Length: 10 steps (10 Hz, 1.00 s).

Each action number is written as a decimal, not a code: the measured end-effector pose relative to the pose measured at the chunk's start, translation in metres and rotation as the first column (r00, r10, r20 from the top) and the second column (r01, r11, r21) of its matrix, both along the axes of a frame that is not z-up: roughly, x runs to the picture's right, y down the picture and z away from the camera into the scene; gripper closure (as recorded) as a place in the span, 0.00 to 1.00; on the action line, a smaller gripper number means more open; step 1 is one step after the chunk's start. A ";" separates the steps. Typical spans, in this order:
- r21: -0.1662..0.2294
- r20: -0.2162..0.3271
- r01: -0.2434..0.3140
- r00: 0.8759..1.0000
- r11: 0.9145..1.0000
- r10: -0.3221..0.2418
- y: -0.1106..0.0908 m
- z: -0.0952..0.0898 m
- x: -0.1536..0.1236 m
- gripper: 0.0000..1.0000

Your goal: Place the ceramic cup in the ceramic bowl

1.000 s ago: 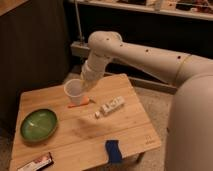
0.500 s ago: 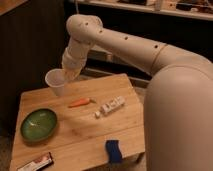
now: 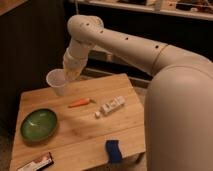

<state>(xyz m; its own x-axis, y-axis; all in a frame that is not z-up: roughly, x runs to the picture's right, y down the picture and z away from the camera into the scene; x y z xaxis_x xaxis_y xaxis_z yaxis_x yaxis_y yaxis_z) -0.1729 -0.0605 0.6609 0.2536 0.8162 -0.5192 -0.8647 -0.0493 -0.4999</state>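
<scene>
Starting at the left: the ceramic bowl (image 3: 39, 125) sits at the lower left of the table (image 3: 75, 136) with nothing in it, and there's a wrapped snack bar (image 3: 37, 162) below it by the front edge.

Up and right of the bowl, the ceramic cup (image 3: 56, 81) is off the table, hanging at the upper left of the frame with its mouth tipped a little. My tool (image 3: 67, 79) is right against the cup's right side and closed on it.

What's changed: a second ago the cup was lower and further right, near the carrot (image 3: 80, 103). I've since swung it left and up, and over the last half second it's barely moved. So I'd say the pick is done and the carry is about halfway. The cup isn't over the bowl yet, so it needs to come down-left in the frame before I let go.

Further right, the white packet (image 3: 111, 106) and blue thing (image 3: 113, 150) haven't budged.
</scene>
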 end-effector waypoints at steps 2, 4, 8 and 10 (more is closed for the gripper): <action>0.028 0.020 0.015 1.000 1.000 -0.015 0.006 -0.004 -0.010 1.00; 0.065 0.058 0.057 0.996 0.996 -0.061 0.030 -0.023 -0.044 1.00; 0.072 0.095 0.144 0.984 0.987 -0.150 0.070 -0.027 -0.090 1.00; 0.051 0.124 0.162 0.978 0.986 -0.167 0.087 -0.006 -0.102 1.00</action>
<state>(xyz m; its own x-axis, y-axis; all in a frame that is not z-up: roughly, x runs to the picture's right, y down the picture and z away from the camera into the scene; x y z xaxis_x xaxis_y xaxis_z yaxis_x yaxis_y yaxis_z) -0.2749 0.0263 0.6552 0.4477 0.7775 -0.4417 -0.7887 0.1105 -0.6048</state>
